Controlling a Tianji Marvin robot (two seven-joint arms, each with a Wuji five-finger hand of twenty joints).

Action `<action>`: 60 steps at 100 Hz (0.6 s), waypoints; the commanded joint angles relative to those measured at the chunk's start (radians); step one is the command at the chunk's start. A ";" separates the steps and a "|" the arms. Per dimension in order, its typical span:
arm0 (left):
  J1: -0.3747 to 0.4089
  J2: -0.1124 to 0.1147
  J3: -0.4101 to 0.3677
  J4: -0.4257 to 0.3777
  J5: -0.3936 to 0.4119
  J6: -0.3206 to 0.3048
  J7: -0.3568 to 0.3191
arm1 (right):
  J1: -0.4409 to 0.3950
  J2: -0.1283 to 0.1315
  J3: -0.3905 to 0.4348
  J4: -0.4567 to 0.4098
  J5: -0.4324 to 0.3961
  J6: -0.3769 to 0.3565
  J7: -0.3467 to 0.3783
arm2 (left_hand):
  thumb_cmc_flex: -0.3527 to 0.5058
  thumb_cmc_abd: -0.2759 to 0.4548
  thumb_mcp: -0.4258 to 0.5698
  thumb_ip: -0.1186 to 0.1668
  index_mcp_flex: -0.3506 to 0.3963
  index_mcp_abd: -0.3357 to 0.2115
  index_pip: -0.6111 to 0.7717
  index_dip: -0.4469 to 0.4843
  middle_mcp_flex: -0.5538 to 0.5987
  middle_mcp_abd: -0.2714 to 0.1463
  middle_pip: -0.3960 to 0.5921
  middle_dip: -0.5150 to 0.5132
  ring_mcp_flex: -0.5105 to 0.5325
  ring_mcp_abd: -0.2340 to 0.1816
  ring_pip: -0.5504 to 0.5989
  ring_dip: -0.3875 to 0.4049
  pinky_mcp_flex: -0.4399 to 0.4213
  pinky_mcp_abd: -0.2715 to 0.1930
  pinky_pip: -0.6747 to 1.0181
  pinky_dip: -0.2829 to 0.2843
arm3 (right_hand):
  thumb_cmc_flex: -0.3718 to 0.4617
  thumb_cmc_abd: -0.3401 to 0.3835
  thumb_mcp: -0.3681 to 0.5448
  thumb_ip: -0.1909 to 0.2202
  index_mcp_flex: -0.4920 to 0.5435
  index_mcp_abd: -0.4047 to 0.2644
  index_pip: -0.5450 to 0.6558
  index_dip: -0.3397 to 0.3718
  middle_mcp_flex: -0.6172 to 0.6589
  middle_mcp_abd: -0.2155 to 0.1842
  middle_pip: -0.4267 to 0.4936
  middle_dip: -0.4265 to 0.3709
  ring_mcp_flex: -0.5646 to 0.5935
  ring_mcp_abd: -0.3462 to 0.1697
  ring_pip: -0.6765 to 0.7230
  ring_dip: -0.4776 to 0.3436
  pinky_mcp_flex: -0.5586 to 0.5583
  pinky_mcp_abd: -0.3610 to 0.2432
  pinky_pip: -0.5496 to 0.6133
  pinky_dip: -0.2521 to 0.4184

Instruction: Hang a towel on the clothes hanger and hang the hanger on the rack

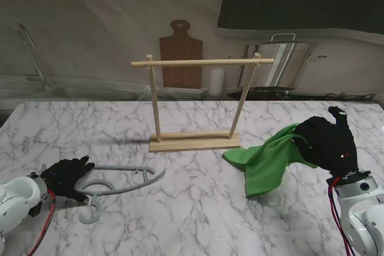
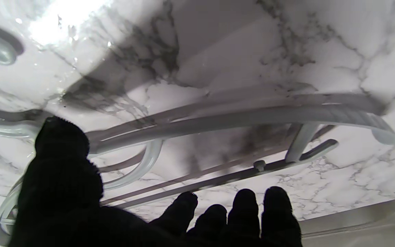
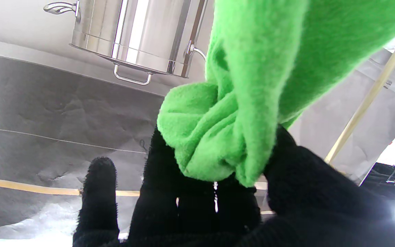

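A grey plastic hanger (image 1: 117, 189) lies flat on the marble table (image 1: 198, 208) at the near left, its hook toward me. My left hand (image 1: 67, 177), in a black glove, rests beside its hook end with fingers spread, holding nothing; in the left wrist view the hanger (image 2: 238, 120) lies just past the fingertips (image 2: 245, 202). My right hand (image 1: 329, 142) is raised at the right and shut on a bright green towel (image 1: 270, 159), which drapes down toward the table. In the right wrist view the towel (image 3: 225, 137) is bunched between thumb and fingers. The wooden rack (image 1: 198, 103) stands mid-table.
Behind the table stand a wooden cutting board (image 1: 180, 58), a steel pot (image 1: 285, 63), a white cylinder (image 1: 216, 81) and a sink area at the far left. The rack's base (image 1: 193, 142) lies between the two hands.
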 commanded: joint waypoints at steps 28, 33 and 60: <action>-0.002 0.000 0.009 0.016 0.009 0.023 -0.020 | -0.005 -0.002 0.001 0.007 0.002 0.009 -0.009 | -0.018 -0.020 -0.001 0.009 -0.033 0.039 -0.022 -0.033 -0.036 0.010 -0.011 -0.014 -0.022 -0.003 0.001 -0.022 -0.013 -0.004 -0.081 -0.014 | 0.026 0.055 0.029 0.001 0.057 -0.065 0.038 0.040 0.015 -0.030 -0.009 0.015 0.016 -0.003 -0.018 0.014 -0.027 0.037 -0.029 -0.019; -0.006 0.001 0.012 0.021 0.005 0.026 -0.027 | -0.006 -0.002 0.002 0.006 0.001 0.009 -0.008 | -0.017 -0.020 -0.001 0.009 -0.032 0.036 -0.021 -0.034 -0.036 0.006 -0.011 -0.014 -0.022 -0.002 0.001 -0.022 -0.013 -0.004 -0.080 -0.013 | 0.026 0.054 0.030 0.001 0.057 -0.065 0.038 0.040 0.016 -0.029 -0.009 0.015 0.016 -0.002 -0.018 0.014 -0.029 0.038 -0.031 -0.020; -0.029 0.007 0.035 0.040 -0.011 0.038 -0.086 | -0.004 -0.002 0.002 0.006 0.000 0.012 -0.009 | 0.011 -0.059 0.002 0.013 -0.025 0.025 -0.013 -0.036 -0.035 -0.006 -0.010 -0.013 -0.006 -0.002 0.004 -0.020 -0.004 -0.001 -0.075 -0.011 | 0.026 0.056 0.028 0.001 0.056 -0.066 0.036 0.040 0.015 -0.030 -0.010 0.015 0.015 -0.003 -0.018 0.015 -0.035 0.040 -0.040 -0.026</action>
